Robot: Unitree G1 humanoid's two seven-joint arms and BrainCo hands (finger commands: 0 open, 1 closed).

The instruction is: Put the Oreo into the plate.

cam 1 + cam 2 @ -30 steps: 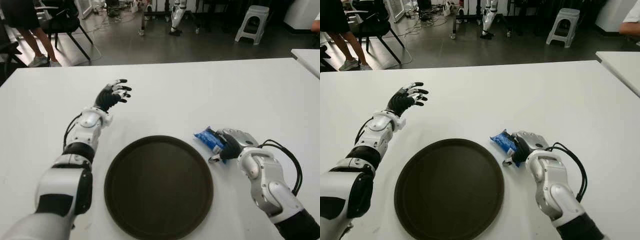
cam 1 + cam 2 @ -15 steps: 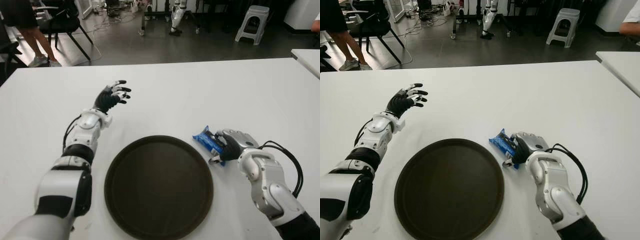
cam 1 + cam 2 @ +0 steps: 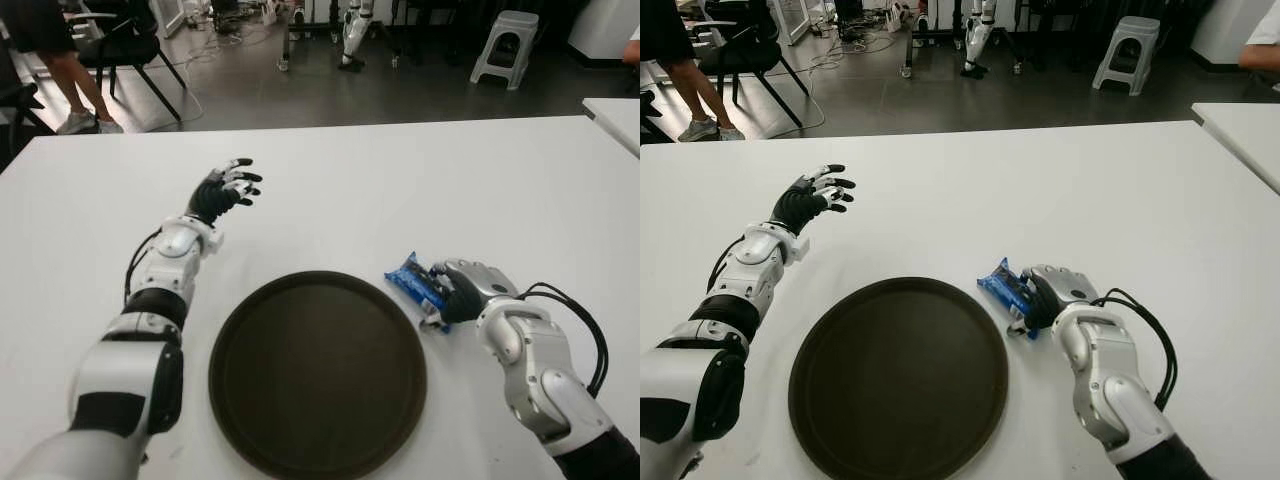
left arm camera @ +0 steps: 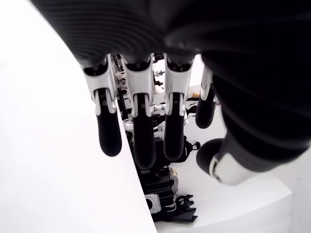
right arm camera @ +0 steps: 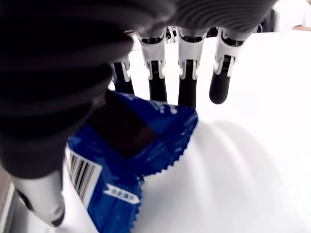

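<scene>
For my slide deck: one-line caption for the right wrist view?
Right hand closing on the blue Oreo packet on the white table.

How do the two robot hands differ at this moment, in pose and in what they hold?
The left robot hand is stretched far out over bare table, fingers spread, holding nothing; the right robot hand sits beside the dark round plate, on its right. The right one's fingers close around the blue Oreo packet; the left touches nothing visible. Both share the same black-and-white fingered build.
</scene>
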